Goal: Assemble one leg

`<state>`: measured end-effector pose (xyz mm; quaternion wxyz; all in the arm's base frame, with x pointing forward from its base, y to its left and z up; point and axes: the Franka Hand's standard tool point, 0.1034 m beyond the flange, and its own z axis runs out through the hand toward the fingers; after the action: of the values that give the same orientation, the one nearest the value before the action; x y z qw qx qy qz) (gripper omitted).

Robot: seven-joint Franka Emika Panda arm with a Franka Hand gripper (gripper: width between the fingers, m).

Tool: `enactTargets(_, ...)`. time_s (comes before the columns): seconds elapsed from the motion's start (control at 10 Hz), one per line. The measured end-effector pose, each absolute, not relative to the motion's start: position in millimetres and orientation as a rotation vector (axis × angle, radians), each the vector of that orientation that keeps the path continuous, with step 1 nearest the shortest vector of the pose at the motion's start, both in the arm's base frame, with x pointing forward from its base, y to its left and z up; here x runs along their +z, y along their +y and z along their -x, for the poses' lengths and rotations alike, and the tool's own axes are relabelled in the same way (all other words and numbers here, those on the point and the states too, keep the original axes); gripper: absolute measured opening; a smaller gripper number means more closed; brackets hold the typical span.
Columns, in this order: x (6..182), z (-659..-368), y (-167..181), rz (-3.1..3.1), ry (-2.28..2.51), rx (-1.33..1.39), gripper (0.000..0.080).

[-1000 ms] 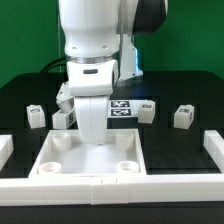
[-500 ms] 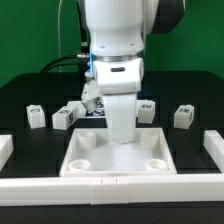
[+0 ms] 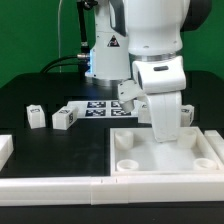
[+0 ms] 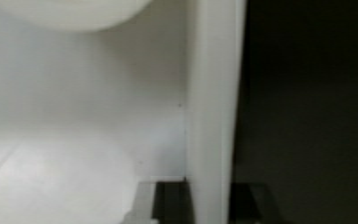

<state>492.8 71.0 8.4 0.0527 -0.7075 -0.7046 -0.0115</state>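
White plastic and small, one leg (image 3: pixel 65 117) lies on its side on the black table (image 3: pixel 60 150), at the exterior view's left, just beside the marker board (image 3: pixel 100 106). A second leg (image 3: pixel 35 115) lies a little further to that side. Both are well apart from the gripper (image 3: pixel 163 138), which is down at the white panel (image 3: pixel 165 162) on the exterior view's right. In the wrist view a wall of this panel runs between two dark fingertips (image 4: pixel 163 205), so the jaws seem to be closed on the wall, not on any leg. I judge the leg to be light and stiff, not fragile, but its smooth faces may slip. It is better to take it on two opposite flat sides, near the middle, and to turn it upright
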Motion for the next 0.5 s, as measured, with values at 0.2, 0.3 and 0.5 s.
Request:
enactTargets(0.2, 8.4, -493.2, 75.6, 2.172, -2.121, -0.033, 0.0065)
enactTargets(0.3, 8.3, -493.2, 75.0, 2.173, -2.119, -0.033, 0.0069)
enactTargets(0.5, 8.1, -493.1, 74.4, 2.174, -2.118, -0.032, 0.0272)
